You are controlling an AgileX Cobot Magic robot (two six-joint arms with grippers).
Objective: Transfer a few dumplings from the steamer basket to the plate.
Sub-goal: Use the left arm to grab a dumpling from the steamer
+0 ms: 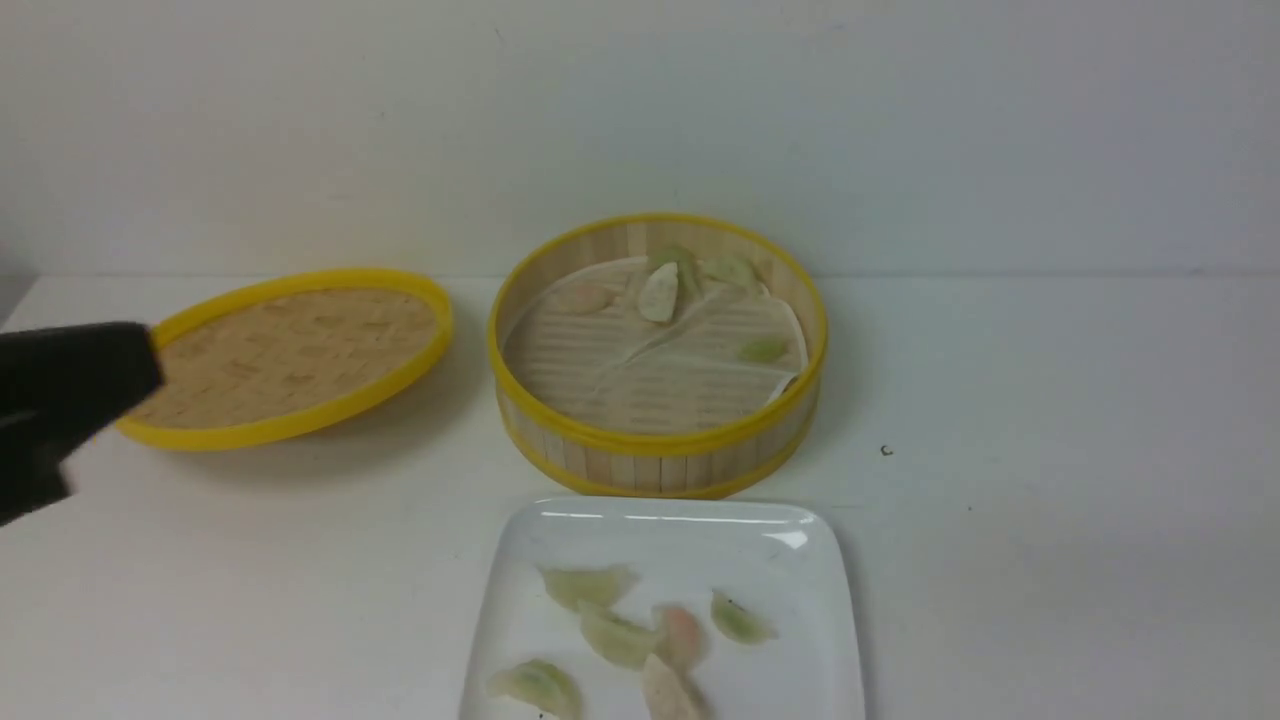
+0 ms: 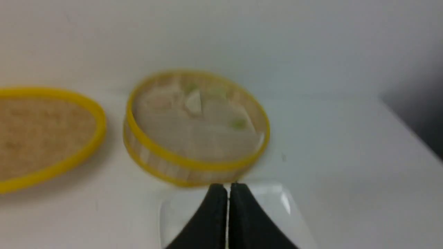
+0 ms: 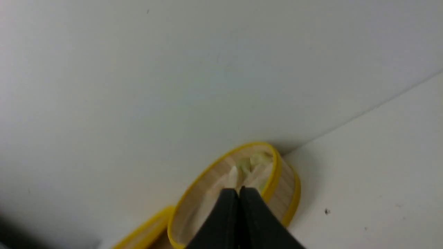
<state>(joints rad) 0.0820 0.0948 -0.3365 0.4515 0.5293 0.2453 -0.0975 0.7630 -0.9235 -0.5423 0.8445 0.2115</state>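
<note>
The steamer basket (image 1: pixel 656 440) stands mid-table with several dumplings (image 1: pixel 659 291) on its white liner, mostly at the far side, one green one (image 1: pixel 763 349) at the right. The white square plate (image 1: pixel 660 525) lies in front of it and holds several dumplings (image 1: pixel 617 636). My left gripper (image 2: pixel 228 187) is shut and empty, held above the plate's far edge in the left wrist view; in the front view only a dark part of the left arm (image 1: pixel 60 400) shows at the left edge. My right gripper (image 3: pixel 239 190) is shut and empty, out of the front view, pointing toward the basket (image 3: pixel 287 193).
The shallow woven lid (image 1: pixel 290 355) with a yellow rim lies left of the basket, also in the left wrist view (image 2: pixel 41 135). A white wall rises behind the table. A small dark speck (image 1: pixel 886 451) lies right of the basket.
</note>
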